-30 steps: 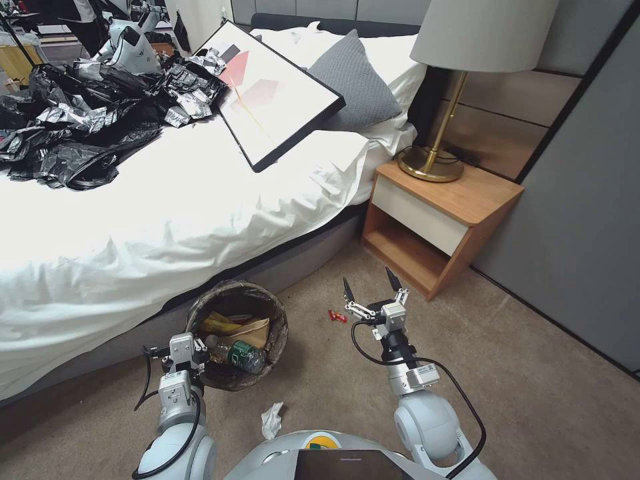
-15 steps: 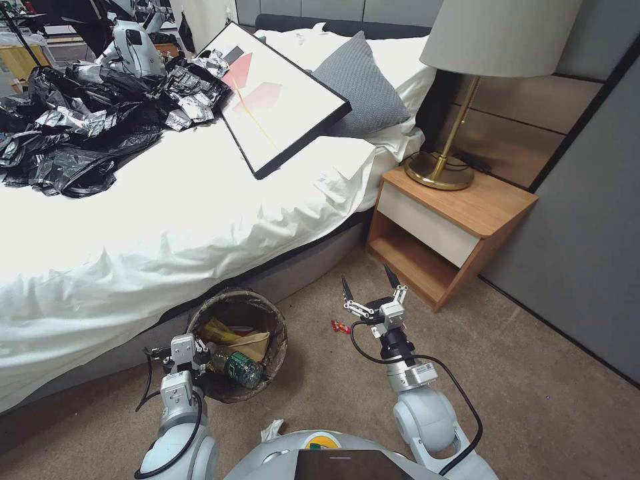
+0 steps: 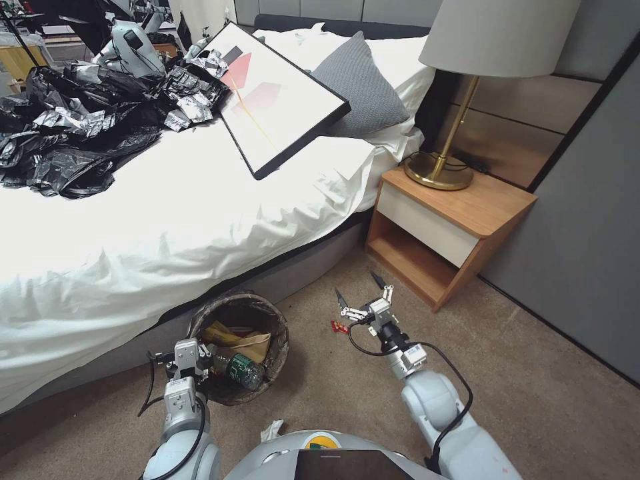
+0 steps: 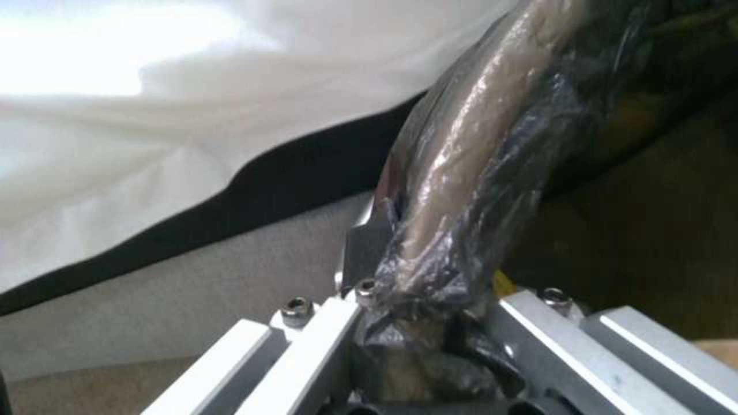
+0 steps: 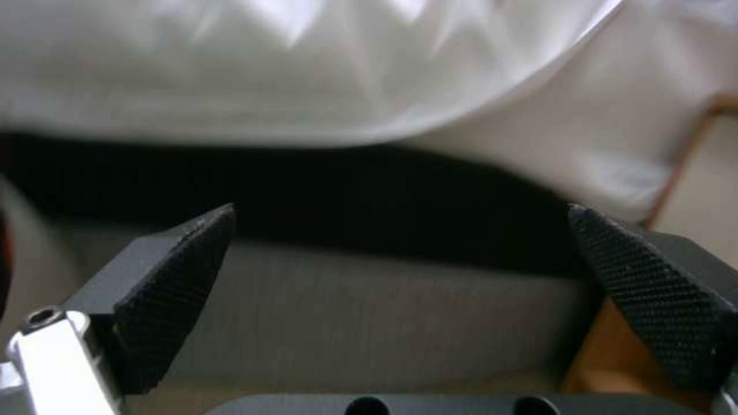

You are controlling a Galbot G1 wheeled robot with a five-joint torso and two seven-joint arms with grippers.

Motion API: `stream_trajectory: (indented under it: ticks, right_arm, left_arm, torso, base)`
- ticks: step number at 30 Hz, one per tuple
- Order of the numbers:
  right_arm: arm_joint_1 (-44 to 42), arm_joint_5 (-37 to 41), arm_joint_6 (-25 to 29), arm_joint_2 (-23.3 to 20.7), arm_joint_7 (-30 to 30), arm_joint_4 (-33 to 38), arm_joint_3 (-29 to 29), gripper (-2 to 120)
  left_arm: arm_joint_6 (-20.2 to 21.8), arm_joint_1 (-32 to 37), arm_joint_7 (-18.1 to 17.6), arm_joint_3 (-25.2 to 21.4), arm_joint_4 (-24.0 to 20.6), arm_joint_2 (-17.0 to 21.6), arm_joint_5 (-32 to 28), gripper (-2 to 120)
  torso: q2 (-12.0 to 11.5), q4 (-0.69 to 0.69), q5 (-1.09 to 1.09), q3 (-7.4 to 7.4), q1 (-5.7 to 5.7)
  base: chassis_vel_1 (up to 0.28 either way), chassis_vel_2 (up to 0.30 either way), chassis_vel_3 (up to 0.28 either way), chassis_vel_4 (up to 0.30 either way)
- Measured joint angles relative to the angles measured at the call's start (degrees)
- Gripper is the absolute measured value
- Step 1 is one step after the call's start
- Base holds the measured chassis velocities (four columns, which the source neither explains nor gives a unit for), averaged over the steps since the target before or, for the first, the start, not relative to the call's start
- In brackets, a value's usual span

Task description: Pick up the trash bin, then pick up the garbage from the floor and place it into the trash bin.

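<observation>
We hold the trash bin (image 3: 239, 347) with our left end effector (image 3: 189, 360), which is clamped on the near rim; the left wrist view shows the bag-lined rim (image 4: 454, 190) pinched between the closed fingers. The bin sits low beside the bed (image 3: 167, 220), just in front of its grey base, and already carries a green-labelled bottle (image 3: 240, 370), a tan folded paper piece (image 3: 250, 347) and a yellow wrapper (image 3: 223, 332).

What has changed over the last second is on our right side. The right end effector (image 3: 360, 291) has stretched forward and down toward the carpet, the arm reaching out further from our body than it did a moment ago, while the bin and our left arm have kept their place. The head camera has also shifted a little, so the bed and the nightstand (image 3: 447, 227) sit slightly differently in view without having moved themselves. The right fingers (image 5: 177, 276) remain spread wide, with nothing between them, pointing toward the bed base.

The red wrapper (image 3: 340, 326) lies on the floor below the right end effector, on its left, and not yet between the fingers. We judge this to be the approach for that piece: the hand is still well above the floor, and the fingers need to come over the wrapper before they can close. A crumpled white tissue (image 3: 271, 429) waits on the carpet close to our base, untouched, so at least two pieces remain.
</observation>
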Motion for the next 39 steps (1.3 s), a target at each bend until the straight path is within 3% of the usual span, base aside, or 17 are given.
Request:
stream_trajectory:
  ticks: [12, 14, 16, 18, 31, 39]
  right_arm:
    - [4.66, 1.24, -0.46, -7.77, -7.59, -9.79, -2.07, 100]
    - [9.49, 1.16, -0.5, -11.04, -13.25, -16.71, -3.78, 100]
    - [11.32, 1.0, -0.7, -11.6, -15.8, -18.79, -4.05, 100]
    - [15.32, 0.76, -1.18, -12.01, -22.46, -23.41, -4.67, 100]
    - [23.85, 0.01, 0.75, -9.43, -30.19, -36.62, -10.08, 100]
    - [27.93, -1.76, 2.06, -4.17, -32.78, -45.01, -11.57, 100]
  left_arm:
    - [-0.62, 1.44, 0.08, 0.51, 0.0, 0.09, 0.66, 0]
    - [-0.43, 1.39, 0.08, 0.77, -0.4, 0.2, 0.94, 0]
    - [-0.38, 1.41, 0.08, 0.8, -0.53, 0.22, 1.0, 0]
    - [-0.34, 1.51, 0.09, 0.77, -0.77, 0.19, 1.1, 0]
    - [0.15, 0.88, 0.13, 1.03, -0.61, 0.2, 1.31, 0]
    - [0.15, 0.71, 0.17, 1.0, -0.47, -0.09, 1.39, 0]
  torso:
    - [0.0, -0.01, 0.0, 0.01, 0.0]
    - [0.0, 0.0, 0.0, 0.01, 0.0]
    - [0.0, 0.01, 0.01, 0.01, 0.0]
    - [-0.01, 0.01, 0.0, 0.01, 0.01]
    - [0.0, 0.02, 0.0, 0.0, 0.0]
    - [0.0, 0.03, 0.0, 0.0, 0.0]
  base:
    - [0.0, 0.0, 0.0, 0.0]
    - [0.0, 0.0, 0.0, 0.0]
    - [0.0, 0.0, 0.0, 0.0]
    - [0.0, 0.0, 0.0, 0.0]
    - [0.0, 0.0, 0.0, 0.0]
    - [0.0, 0.0, 0.0, 0.0]
